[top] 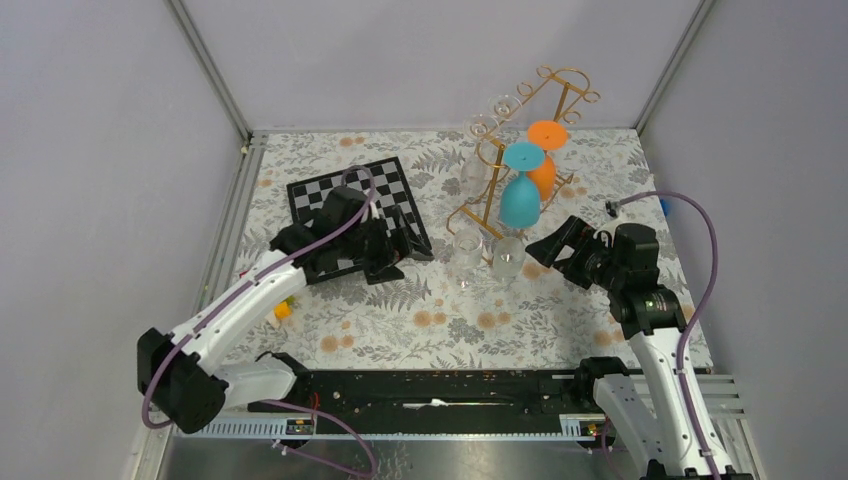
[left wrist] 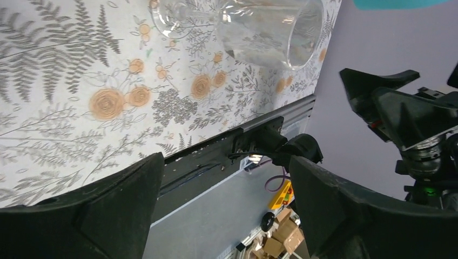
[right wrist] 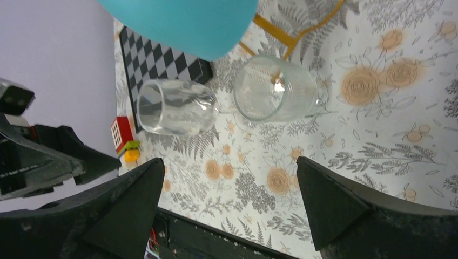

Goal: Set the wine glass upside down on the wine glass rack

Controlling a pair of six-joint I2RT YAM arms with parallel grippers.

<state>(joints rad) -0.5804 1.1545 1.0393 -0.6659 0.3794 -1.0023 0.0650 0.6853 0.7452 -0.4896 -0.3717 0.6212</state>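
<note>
- The wine glass [top: 508, 259] is clear. It stands mouth-up on the surface [top: 400, 325], just in front of the near end of the wine glass rack [top: 490, 195], and no part of it hangs on the rails.
- A second clear glass [top: 465, 248] stands just beside it on the left, also upright, with its foot on the flowered cloth.
- The rack is thin gold wire. It runs from the middle of the surface back toward the far right corner, with curled loops at its far end.
- A blue glass [top: 520, 198] and an orange glass [top: 545, 172] hang from the rails upside down, feet uppermost, with the blue one nearer.
- More clear glasses show along the rack's left side and far end, but how they sit there is hard to tell.
- The right pincer [right wrist: 229, 162] is spread wide and has hold of nothing. Its tips point at the wine glass from the right, near it but apart, and the glass lies ahead of the fingers, not between them.
- The left pincer [left wrist: 227, 159] is also spread wide and empty. It hangs over the near edge of the chessboard [top: 345, 190], left of both upright glasses and facing them.
- The chessboard lies flat on the surface, left of the rack.
- A small red block [right wrist: 121, 132] with a yellow piece [right wrist: 132, 155] beside it lies near the left edge, close to the left arm.
</note>
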